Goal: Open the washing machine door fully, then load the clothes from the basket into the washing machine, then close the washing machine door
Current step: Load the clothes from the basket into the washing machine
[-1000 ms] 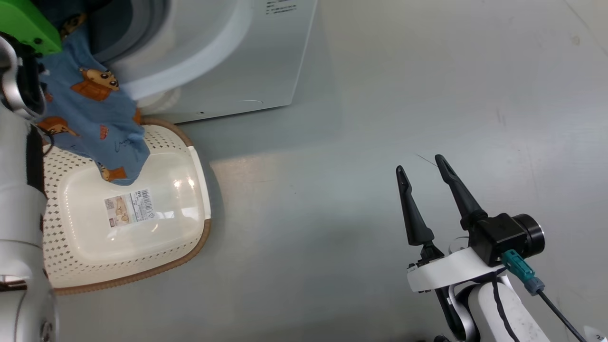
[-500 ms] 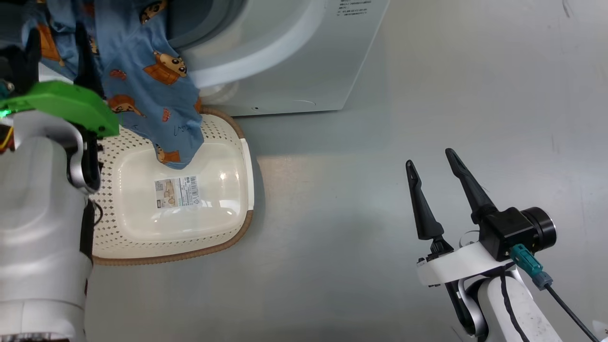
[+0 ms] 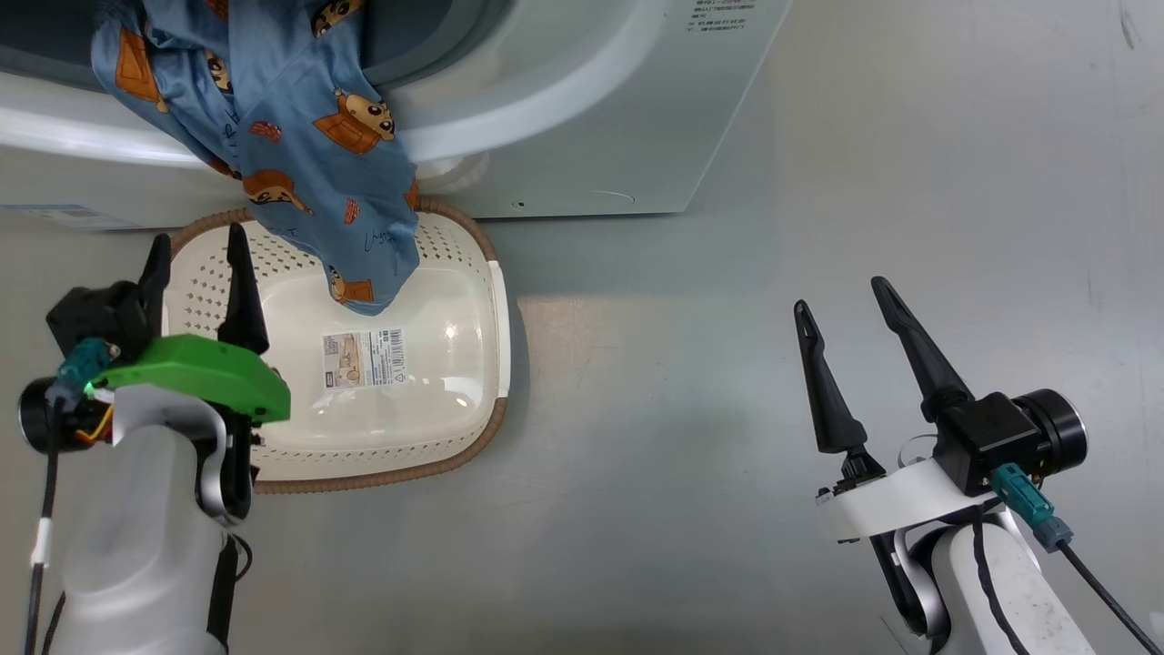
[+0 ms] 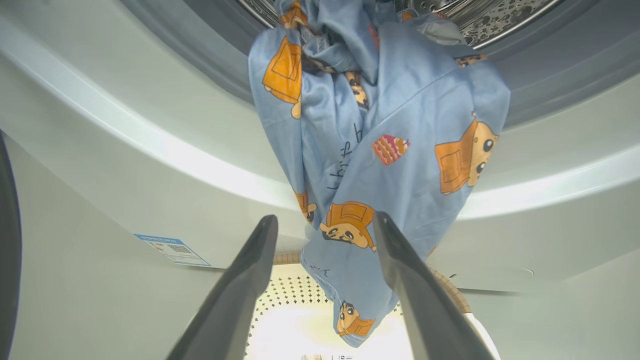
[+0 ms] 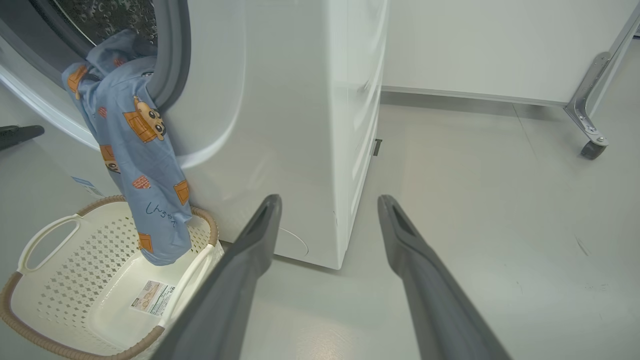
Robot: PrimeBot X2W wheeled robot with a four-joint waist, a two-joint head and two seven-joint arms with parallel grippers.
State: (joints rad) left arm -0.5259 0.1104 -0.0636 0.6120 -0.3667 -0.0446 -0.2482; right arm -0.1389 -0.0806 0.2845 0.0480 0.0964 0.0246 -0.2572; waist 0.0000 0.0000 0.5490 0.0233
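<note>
A light blue garment (image 3: 309,173) printed with orange-brown animals hangs out of the washing machine (image 3: 600,118) drum opening. Its lower end dangles into the cream-white basket (image 3: 473,437), which holds nothing else. My left gripper (image 3: 198,268) stands open over the basket's left rim, apart from the cloth. In the left wrist view the garment (image 4: 400,110) drapes from the steel drum (image 4: 500,15) beyond the open left gripper (image 4: 325,220). My right gripper (image 3: 841,300) is open over bare floor at the right. The door's glass and the cream-yellow piece are out of view.
The washer's white side (image 5: 300,100) faces the right gripper (image 5: 328,200), with the basket (image 5: 65,260) to its lower left. A blue sticker (image 4: 172,250) marks the washer's lower front. A metal leg with a caster (image 5: 592,147) stands far right against a white wall.
The head camera has shifted. My left gripper has drawn back down from the drum opening to the basket's left side. The cloth stays draped there; the right arm holds still.
</note>
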